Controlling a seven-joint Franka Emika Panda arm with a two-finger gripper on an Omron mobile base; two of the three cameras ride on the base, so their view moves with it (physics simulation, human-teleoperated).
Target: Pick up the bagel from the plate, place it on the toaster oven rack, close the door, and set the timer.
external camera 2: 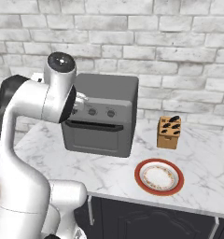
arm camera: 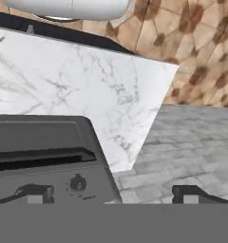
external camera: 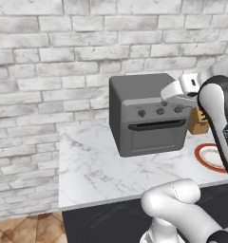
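Observation:
The dark grey toaster oven stands on the marble counter with its door shut, so the toaster oven rack is hidden behind it. The bagel is out of view. The red-rimmed plate lies to the oven's right with nothing on it, also seen as the plate. My gripper hovers at the left end of the control panel, close to the leftmost knob. In the hand view the gripper is open, fingertips far apart, with one knob between them and the door's black handle beyond.
A wooden knife block stands behind the plate, right of the oven. The brick wall backs the counter. The counter's front edge runs above dark cabinets, with tiled floor at lower left. My own arm covers the oven's left side in the right base view.

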